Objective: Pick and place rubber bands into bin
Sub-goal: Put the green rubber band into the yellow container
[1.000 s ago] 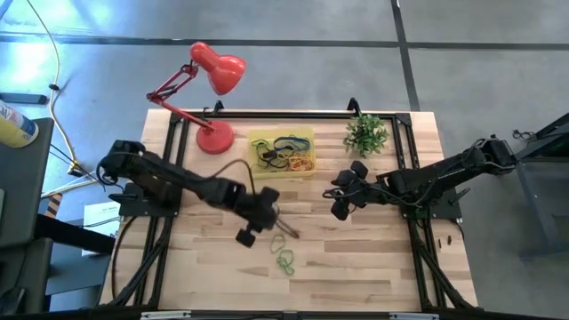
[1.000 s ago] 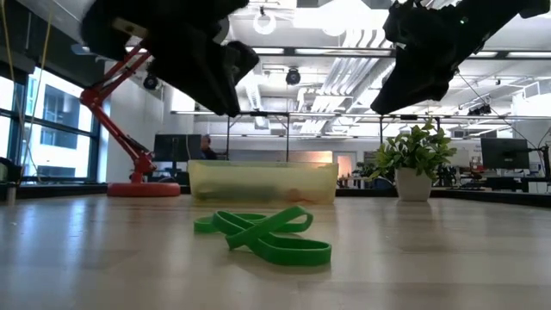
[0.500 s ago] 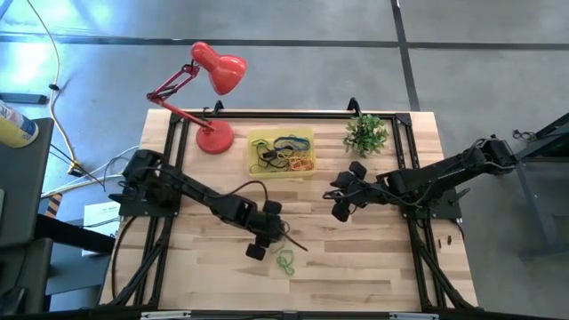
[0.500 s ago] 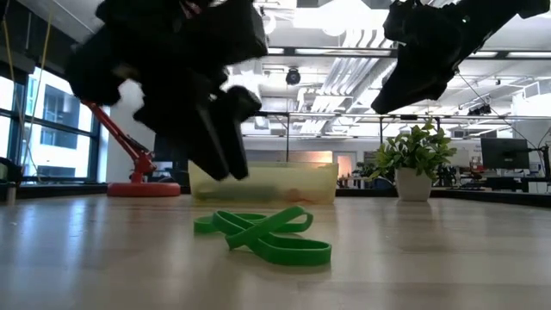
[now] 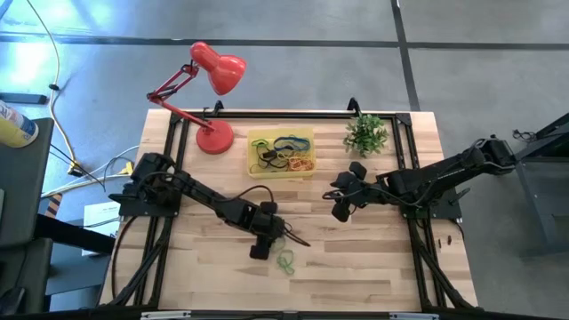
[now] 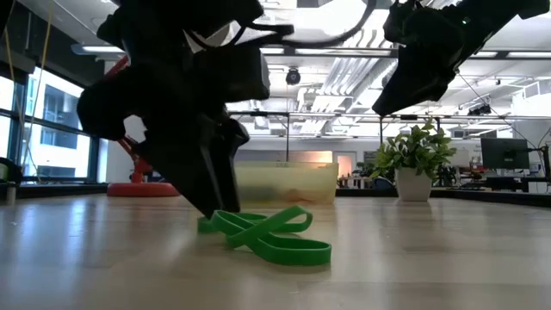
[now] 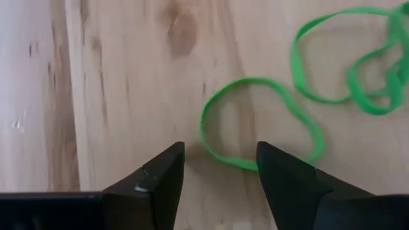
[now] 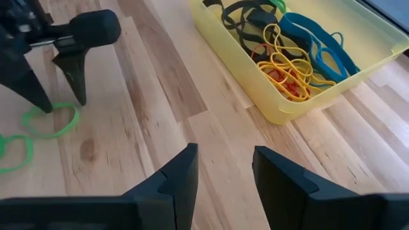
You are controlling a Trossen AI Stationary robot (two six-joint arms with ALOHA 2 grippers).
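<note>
Most rubber bands (image 8: 291, 48) already lie in the bin (image 8: 358, 67). My left gripper (image 7: 220, 167) stands spread, unclenched, straddling a green band (image 7: 255, 124); other green loops (image 7: 358, 70) remain beside it.

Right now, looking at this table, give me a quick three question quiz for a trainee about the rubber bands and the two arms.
1. True or false: the left gripper has its jaws open, straddling a green rubber band on the table.
2. Which holds the blue, yellow and black bands? A) yellow bin B) red desk lamp C) potted plant
3. Fill in: the right gripper hangs above the table, holding ____.

Key: 1 true; 2 A; 3 nothing
</note>
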